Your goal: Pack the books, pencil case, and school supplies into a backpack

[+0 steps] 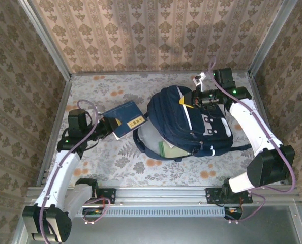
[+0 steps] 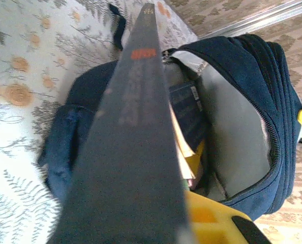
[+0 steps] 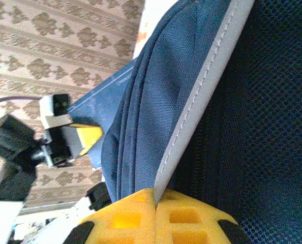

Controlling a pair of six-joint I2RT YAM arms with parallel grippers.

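The navy backpack lies in the middle of the table with its mouth open toward the left arm. My left gripper is shut on the blue book with a yellow label, held just left of the mouth. In the left wrist view that book runs edge-on toward the backpack's opening, where a dark navy book and yellow pages sit inside. A pale green pad shows in the mouth. My right gripper is shut on the backpack's grey-white stripe at the top edge. The pencil case is hidden.
The floral table is walled by patterned panels on three sides. A metal rail runs along the near edge between the arm bases. The backpack's dark strap trails on the table by the mouth.
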